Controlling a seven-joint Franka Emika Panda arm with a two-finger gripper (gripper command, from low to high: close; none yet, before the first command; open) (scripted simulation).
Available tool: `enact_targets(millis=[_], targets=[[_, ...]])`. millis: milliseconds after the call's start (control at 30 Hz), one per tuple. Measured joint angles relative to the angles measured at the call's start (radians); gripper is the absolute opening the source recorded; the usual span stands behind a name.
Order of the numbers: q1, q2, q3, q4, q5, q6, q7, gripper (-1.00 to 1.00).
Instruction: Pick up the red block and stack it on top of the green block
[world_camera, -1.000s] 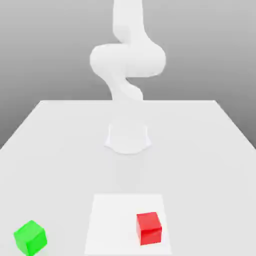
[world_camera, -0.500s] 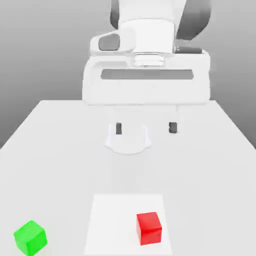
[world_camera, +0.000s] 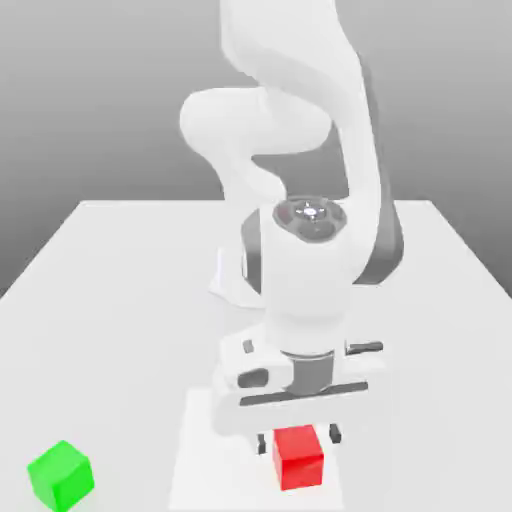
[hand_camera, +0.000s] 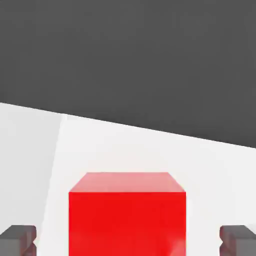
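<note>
The red block (world_camera: 299, 456) rests on a lighter white square patch (world_camera: 200, 450) near the table's front edge. My gripper (world_camera: 299, 438) hangs right above it, open, with one dark fingertip on each side of the block's top. In the hand view the red block (hand_camera: 127, 215) lies between the two grey fingertips (hand_camera: 17, 239), with a gap on both sides. The green block (world_camera: 60, 475) stands alone at the front, on the exterior view's left, well apart from the gripper.
The arm's white base (world_camera: 232, 283) stands at the table's middle, behind the hand. The white table (world_camera: 110, 290) reaches the frame's sides, with bare surface between the two blocks.
The hand has come down from high above the table's middle to just over the red block at the front. Both blocks lie where they were.
</note>
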Motion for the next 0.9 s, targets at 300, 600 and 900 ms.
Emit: enact_targets(millis=[300,600,900], targets=[[-0.007,-0.087,0.009,-0.014,0.010,-0.074,-0.007,-1.00],[-0.165,-0.154,-0.164,0.102,0.091,-0.259,0.141,-1.00],[-0.301,0.028,-0.239,0.210,0.209,-0.194,0.199,1.00]])
